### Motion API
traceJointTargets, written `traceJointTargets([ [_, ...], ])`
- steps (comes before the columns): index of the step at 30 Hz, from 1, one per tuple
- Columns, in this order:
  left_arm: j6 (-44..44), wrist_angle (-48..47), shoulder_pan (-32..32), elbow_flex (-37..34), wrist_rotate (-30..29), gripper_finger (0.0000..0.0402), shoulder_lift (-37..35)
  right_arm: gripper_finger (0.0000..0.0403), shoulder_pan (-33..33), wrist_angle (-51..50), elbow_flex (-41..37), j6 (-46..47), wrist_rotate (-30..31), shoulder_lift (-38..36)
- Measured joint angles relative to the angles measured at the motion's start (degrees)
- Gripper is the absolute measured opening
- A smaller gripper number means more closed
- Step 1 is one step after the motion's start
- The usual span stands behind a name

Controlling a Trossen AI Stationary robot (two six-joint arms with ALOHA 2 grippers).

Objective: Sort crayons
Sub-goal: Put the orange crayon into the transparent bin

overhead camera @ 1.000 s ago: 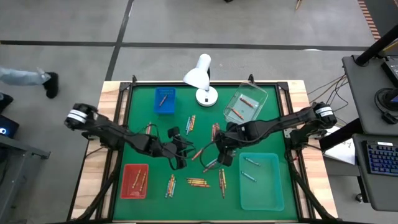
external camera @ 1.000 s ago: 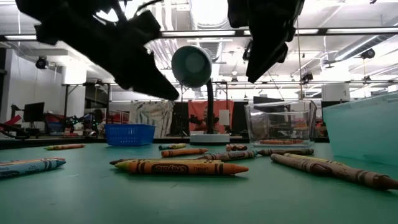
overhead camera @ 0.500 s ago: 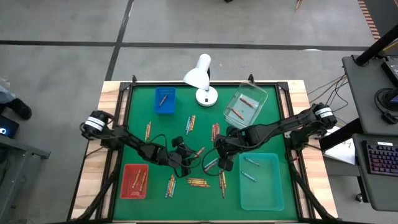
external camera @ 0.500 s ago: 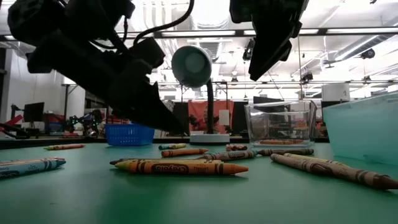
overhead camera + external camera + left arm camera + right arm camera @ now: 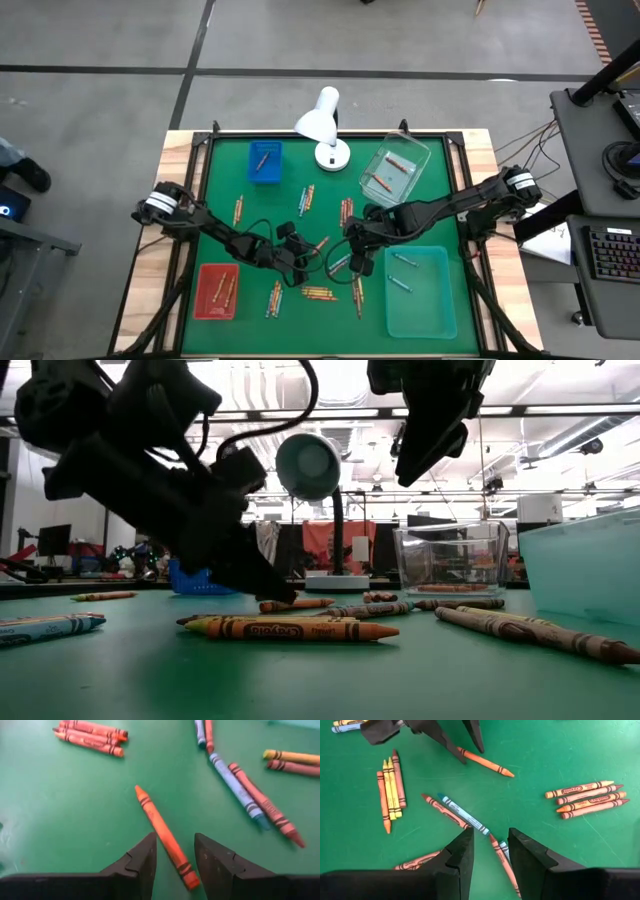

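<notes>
My left claw (image 5: 174,854) low on the table (image 5: 60,810), fingers parted astride an orange crayon (image 5: 164,836), not gripping. Right claw (image 5: 490,851) parted, empty, above blue crayon (image 5: 464,814).

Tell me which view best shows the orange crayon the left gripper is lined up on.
The left wrist view: the orange crayon lies flat between the open fingers of the left gripper, its whole length visible. The right wrist view shows it farther off, partly under those fingers. The high view shows only a sliver; in the low view I cannot single it out.
</notes>
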Motion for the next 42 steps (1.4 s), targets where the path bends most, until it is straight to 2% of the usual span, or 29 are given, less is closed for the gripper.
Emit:
traceJointTargets([
  [10, -2.3, 1.0, -0.2, 0.1, -3.1, 0.0112, 2.6, 0.0107, 0.0, 0.2, 0.0, 0.0, 0.0, 0.0],
  [24, -3.1, 0.6, -0.1, 0.2, -3.9, 0.0011, 3.0, 0.0101, 0.5, 1.9, -0.3, -1.4, 0.0, 0.0],
  [29, -2.0, 0.0, 0.0, 0.1, -3.7, 0.0005, 2.2, 0.0097, 0.9, 5.6, -1.5, -4.3, 0.0, 0.0],
  [35, 2.8, -1.2, 0.0, -0.9, -3.4, 0.0002, -2.2, 0.0095, 0.9, 12.0, -3.8, -9.7, 0.1, 0.0],
  [42, 9.4, -0.3, 0.0, -5.3, -7.5, 0.0001, -15.8, 0.0084, 0.9, 22.7, -6.2, -17.0, -0.1, 0.0],
])
